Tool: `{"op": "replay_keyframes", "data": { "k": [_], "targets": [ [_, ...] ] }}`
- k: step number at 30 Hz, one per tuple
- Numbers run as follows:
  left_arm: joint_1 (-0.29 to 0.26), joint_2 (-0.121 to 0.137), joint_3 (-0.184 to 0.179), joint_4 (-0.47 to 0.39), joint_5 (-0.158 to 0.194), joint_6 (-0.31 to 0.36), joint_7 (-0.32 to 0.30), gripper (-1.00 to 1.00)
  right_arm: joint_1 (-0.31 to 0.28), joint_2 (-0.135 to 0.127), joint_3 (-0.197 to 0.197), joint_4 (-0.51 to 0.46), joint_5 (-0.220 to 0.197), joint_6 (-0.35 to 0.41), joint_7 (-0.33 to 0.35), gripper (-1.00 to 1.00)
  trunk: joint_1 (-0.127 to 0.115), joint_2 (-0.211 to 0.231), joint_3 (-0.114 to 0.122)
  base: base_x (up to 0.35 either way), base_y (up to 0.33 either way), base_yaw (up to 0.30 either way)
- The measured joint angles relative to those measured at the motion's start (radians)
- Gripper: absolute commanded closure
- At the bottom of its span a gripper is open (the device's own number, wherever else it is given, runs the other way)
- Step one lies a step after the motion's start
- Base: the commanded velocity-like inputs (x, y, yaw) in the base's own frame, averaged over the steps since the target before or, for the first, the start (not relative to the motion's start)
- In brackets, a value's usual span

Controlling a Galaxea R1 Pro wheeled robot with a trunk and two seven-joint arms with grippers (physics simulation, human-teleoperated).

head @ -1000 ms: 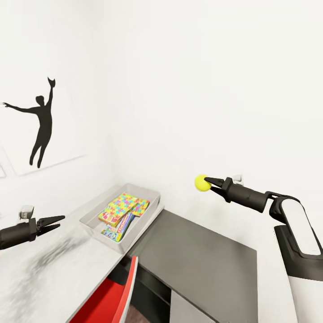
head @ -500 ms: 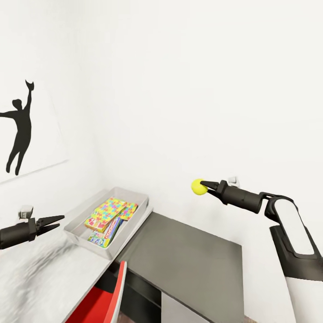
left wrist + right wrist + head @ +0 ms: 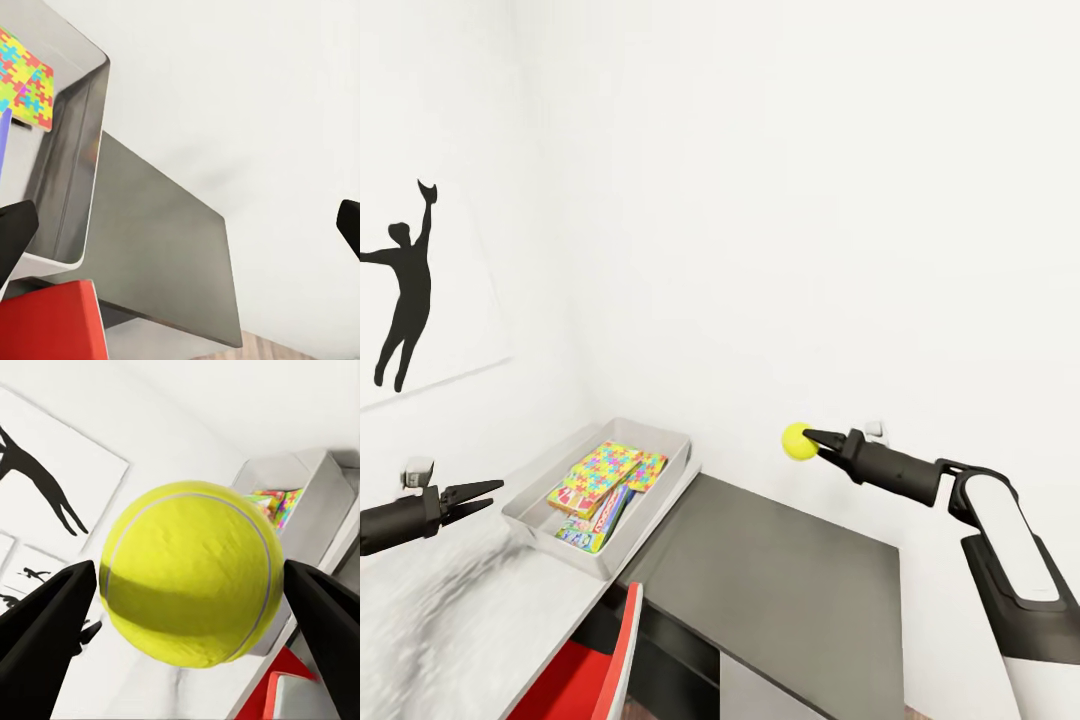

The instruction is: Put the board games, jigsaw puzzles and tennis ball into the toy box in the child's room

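- Presently, the tennis ball (image 3: 797, 441) is seen clamped between the tips of the right gripper (image 3: 812, 438), held in the air over the dark grey cabinet (image 3: 800, 580) and well apart from the toy box (image 3: 660, 437).
- The ball is judged to be pinched only at the fingertips, so the grip is best kept firm and the carry slow, lest the ball roll out.
- The toy box lies ahead of and below the right gripper, on the light grey table (image 3: 450, 610); the ball would best be brought above the box's middle and lowered close to the contents before the fingers are parted, since a ball let go from height is likely to bounce out over the shallow sloped walls.
- Inside the box, the jigsaw puzzles (image 3: 605, 470) are seen lying on top of a board game (image 3: 592, 525); a hollow beside them would be a steadier landing spot than the flat slab tops.
- The left gripper (image 3: 488, 495) is held with its fingers parted and grasping nothing, hovering above the table, the box beyond its tips.
- The table is a pale surface butted against a white wall (image 3: 810, 200).
- A black silhouette poster (image 3: 405, 290) hangs on the adjoining wall, above the left gripper.
- A red chair (image 3: 585, 670) is tucked at the table's near edge.
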Motion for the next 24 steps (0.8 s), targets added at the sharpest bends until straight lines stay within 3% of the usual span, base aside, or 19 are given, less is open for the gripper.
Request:
{"op": "replay_keyframes", "data": {
  "k": [24],
  "targets": [
    [0.001, 0.000, -0.004, 0.000, 0.000, 0.000, 0.000, -1.00, 0.009, 0.003, 0.010, 0.000, 0.001, 0.000, 0.019, 1.00, 0.000, 0.000, 0.000, 0.078, 0.049, 0.000]
  ]
}}
